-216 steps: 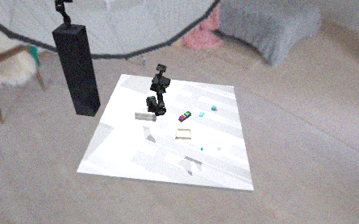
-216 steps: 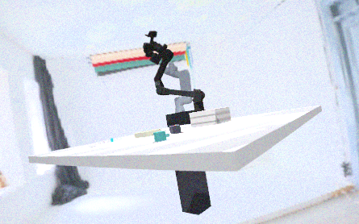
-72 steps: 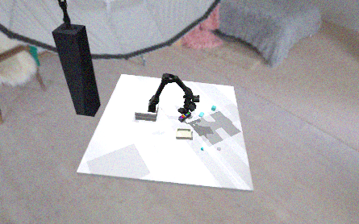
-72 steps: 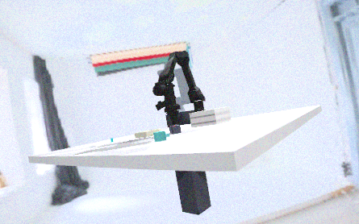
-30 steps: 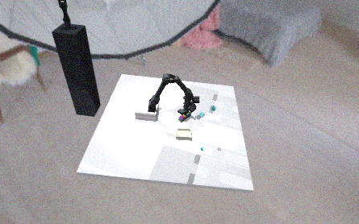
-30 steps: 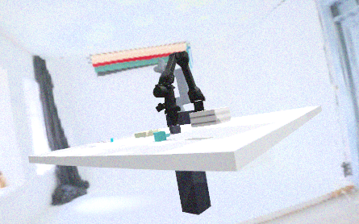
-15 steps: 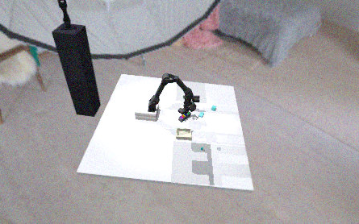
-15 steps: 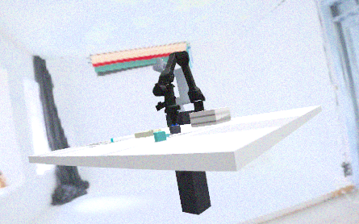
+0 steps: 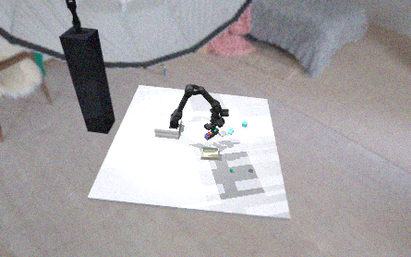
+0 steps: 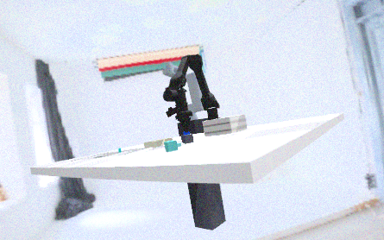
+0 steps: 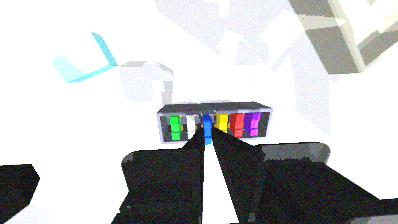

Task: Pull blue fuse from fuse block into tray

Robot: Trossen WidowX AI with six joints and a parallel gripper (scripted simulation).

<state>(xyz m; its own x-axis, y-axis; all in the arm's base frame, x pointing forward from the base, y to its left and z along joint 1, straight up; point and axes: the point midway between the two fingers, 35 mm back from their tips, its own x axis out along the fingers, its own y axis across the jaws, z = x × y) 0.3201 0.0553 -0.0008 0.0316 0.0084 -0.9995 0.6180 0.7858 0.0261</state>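
The fuse block (image 9: 207, 137) (image 10: 188, 139) (image 11: 215, 107) is a dark, narrow box. Green (image 11: 175, 128), white (image 11: 191, 125), yellow (image 11: 222, 122), red (image 11: 237, 125) and purple (image 11: 254, 124) fuses stand in it in a row. My gripper (image 11: 207, 131) is shut on the blue fuse (image 10: 186, 133) (image 11: 207, 125), which is upright between the fingertips. In the exterior view the blue shows just above the block's top, so the fuse looks raised; its lower end is hard to make out. The pale tray (image 9: 211, 158) (image 11: 332, 45) stands apart from the block.
A turquoise block (image 9: 245, 124) and a smaller one (image 9: 230, 131) lie beyond the fuse block. A tiny turquoise piece (image 9: 231, 171) and a grey piece (image 9: 250, 171) lie past the tray. A grey layered box (image 9: 167, 134) (image 10: 225, 125) stands by the arm's base.
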